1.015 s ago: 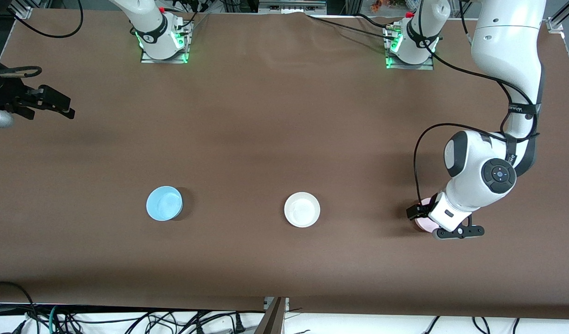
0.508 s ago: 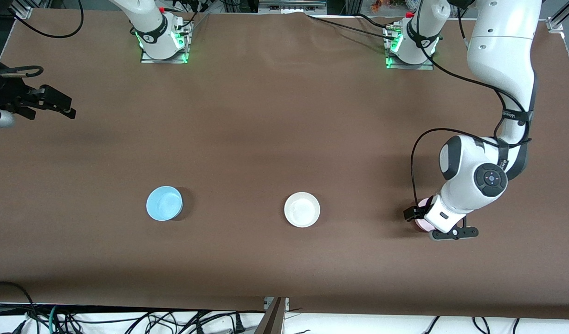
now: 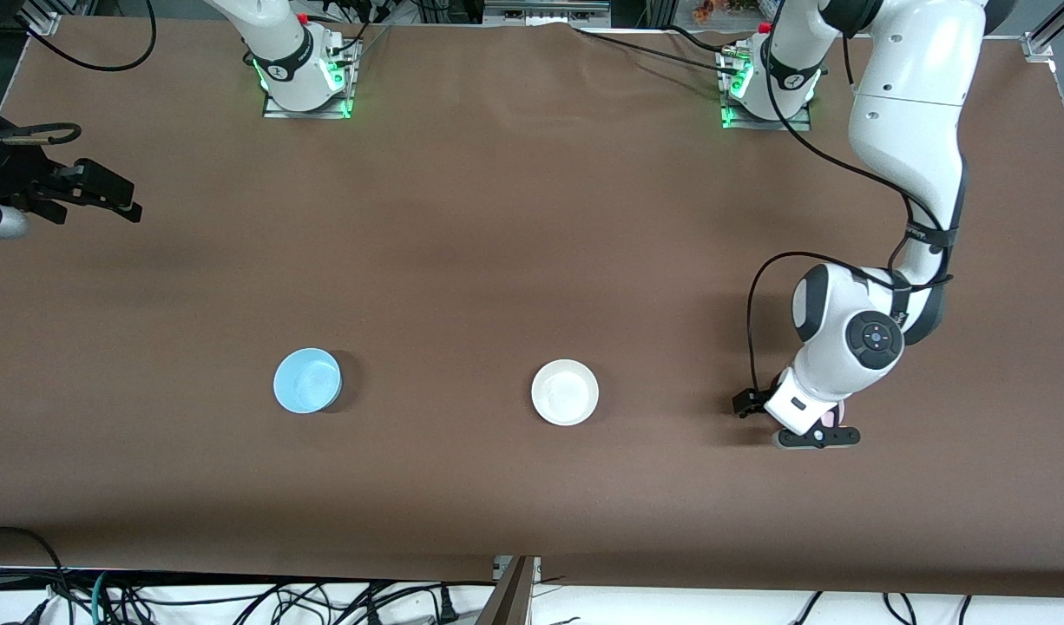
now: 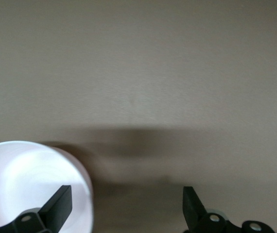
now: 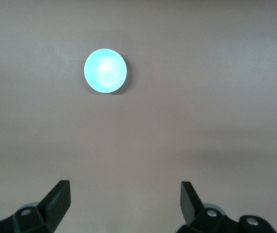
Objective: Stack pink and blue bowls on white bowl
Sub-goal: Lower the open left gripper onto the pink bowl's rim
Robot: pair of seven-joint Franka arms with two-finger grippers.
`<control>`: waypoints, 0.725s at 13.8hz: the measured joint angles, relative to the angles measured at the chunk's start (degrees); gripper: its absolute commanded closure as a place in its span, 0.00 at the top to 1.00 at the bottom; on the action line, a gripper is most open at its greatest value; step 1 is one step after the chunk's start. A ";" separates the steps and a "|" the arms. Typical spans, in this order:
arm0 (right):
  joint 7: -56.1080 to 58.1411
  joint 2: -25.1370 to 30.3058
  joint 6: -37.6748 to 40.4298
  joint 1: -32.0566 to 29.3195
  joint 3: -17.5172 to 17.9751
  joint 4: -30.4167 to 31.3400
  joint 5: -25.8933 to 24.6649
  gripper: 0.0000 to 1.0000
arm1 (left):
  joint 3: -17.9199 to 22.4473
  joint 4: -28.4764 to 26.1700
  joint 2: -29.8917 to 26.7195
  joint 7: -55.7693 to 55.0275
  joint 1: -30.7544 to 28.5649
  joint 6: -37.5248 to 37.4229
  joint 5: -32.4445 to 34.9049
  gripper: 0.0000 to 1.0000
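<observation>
Front view: the brown table [image 3: 515,217] fills nearly the whole frame, and the three bowls sit in a loose row across its lower middle. The blue bowl [image 3: 307,380] is at lower left, toward the right arm's end of the table, and the white bowl [image 3: 565,392] sits close to the centre, well apart from it. At lower right the left arm bends down from its base at the top of the frame, and its wrist covers almost all of the pink bowl [image 3: 837,415]; only a sliver of pink peeks out beside the wrist.

The left gripper [image 4: 126,206] hangs low over the table there with its fingers spread apart and nothing between them. In the left wrist view the pink bowl [image 4: 26,179] shows at the lower left corner of the frame, one dark finger [image 4: 58,206] overlapping its rim.

The right gripper [image 3: 89,193] waits at the upper left edge of the front view, fingers apart and empty. In the right wrist view the blue bowl [image 5: 105,70] shows at upper centre, well clear of the fingertips [image 5: 56,199].
</observation>
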State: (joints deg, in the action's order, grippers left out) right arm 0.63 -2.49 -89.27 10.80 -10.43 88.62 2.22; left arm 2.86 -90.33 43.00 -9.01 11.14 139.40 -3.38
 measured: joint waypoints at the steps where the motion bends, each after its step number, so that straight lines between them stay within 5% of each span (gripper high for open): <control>1: 0.00 0.00 0.00 0.00 0.00 0.00 0.00 1.00 | -0.01 0.00 0.11 0.70 0.33 0.06 0.00 1.00; 10: 0.00 0.00 0.00 0.00 0.00 0.00 0.00 1.00 | 0.45 0.00 0.15 5.49 -1.09 0.07 0.00 1.00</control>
State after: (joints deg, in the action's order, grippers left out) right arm 0.63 -2.49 -89.27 10.80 -10.44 88.62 2.22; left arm 3.31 -90.33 43.15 -3.52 10.05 139.47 -3.38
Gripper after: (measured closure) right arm 0.000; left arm 0.000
